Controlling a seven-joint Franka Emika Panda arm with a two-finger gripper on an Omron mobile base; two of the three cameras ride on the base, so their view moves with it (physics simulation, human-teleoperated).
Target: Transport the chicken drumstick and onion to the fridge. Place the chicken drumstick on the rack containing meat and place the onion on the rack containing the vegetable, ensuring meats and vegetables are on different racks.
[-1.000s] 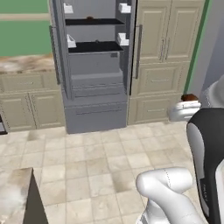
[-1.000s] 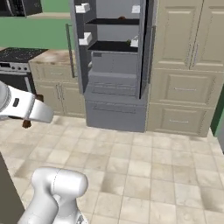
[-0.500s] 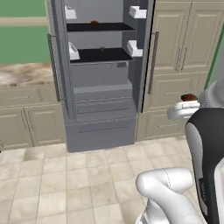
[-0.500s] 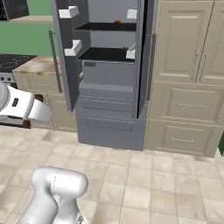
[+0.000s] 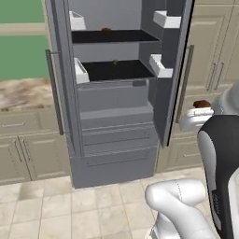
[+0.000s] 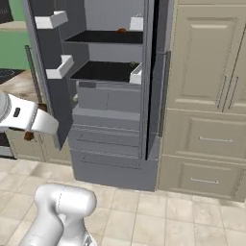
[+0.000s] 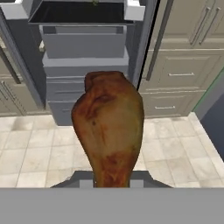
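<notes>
The end effector (image 7: 112, 183) is pinched tight on the drumstick (image 7: 109, 127), brown, bumpy and fat at the top; it hangs before the open grey fridge (image 7: 83, 52) with flat black shelves.

Beige cabinets (image 6: 206, 62) with slim metal handles stand as the landmark, a tall door above two drawers. A speckled stone bench (image 5: 23, 93) tops the lower cabinets of the same kind. Behind that bench rises a green wall (image 5: 23, 51). Below the cabinets spreads a pale tiled floor (image 5: 70, 210). A stove (image 6: 7, 77) sits far from the tall cabinets.
</notes>
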